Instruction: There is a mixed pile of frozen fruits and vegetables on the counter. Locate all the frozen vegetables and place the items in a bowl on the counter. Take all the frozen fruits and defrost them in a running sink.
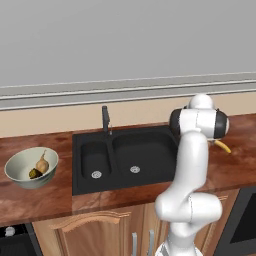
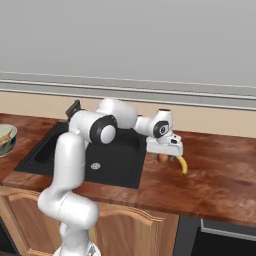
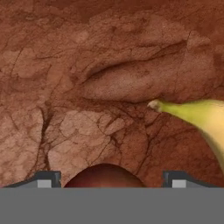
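**Surfaces you are working over**

Your counter (image 3: 87,87) is polished reddish-brown stone with cracked, veined grain; the cabinet fronts (image 1: 100,232) are lighter wood, smooth; the sink (image 1: 145,155) looks matt black with silver metal drains (image 1: 135,169); the bowl (image 1: 20,176) is glossy pale cream; the banana (image 3: 205,118) skin is smooth, softly shiny; the apple (image 3: 104,177) is glossy dark red.

No readable txt, labels, brands or nos. anywhere — counter, sink, bowl, arm all unmarked.
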You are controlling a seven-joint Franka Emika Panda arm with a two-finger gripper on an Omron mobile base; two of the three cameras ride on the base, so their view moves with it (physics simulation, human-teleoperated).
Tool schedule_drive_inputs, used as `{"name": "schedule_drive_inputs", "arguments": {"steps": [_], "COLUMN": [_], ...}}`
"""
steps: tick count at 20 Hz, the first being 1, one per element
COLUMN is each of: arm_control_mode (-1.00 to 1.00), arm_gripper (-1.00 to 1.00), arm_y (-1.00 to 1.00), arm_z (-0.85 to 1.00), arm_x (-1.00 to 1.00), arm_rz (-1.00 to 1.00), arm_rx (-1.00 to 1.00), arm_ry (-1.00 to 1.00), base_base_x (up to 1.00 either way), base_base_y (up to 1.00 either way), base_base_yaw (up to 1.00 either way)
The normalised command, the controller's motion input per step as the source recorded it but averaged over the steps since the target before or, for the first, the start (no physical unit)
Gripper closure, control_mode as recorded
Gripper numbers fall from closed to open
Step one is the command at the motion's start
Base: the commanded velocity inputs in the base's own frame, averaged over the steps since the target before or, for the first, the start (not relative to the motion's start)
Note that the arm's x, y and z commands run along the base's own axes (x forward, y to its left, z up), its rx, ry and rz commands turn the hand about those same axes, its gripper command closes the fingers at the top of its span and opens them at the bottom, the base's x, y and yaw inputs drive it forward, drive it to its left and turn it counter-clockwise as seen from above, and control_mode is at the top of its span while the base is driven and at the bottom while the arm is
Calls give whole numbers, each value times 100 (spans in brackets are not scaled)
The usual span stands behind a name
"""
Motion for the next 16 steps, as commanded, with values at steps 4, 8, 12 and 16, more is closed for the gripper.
{"name": "schedule_drive_inputs", "arguments": {"steps": [4, 8, 12, 16], "arm_control_mode": [-100, -100, -100, -100], "arm_gripper": [100, 100, 100, 100], "arm_y": [0, 7, 49, 84], "arm_z": [-37, -19, 28, 42], "arm_x": [-11, -26, -9, -2], "arm_rz": [-5, -14, -14, -11], "arm_rx": [1, 1, 2, -2], "arm_ry": [0, 1, 0, -1], "base_base_x": [0, 0, 0, 0], "base_base_y": [0, 0, 0, 0], "base_base_yaw": [0, 0, 0, 0]}}
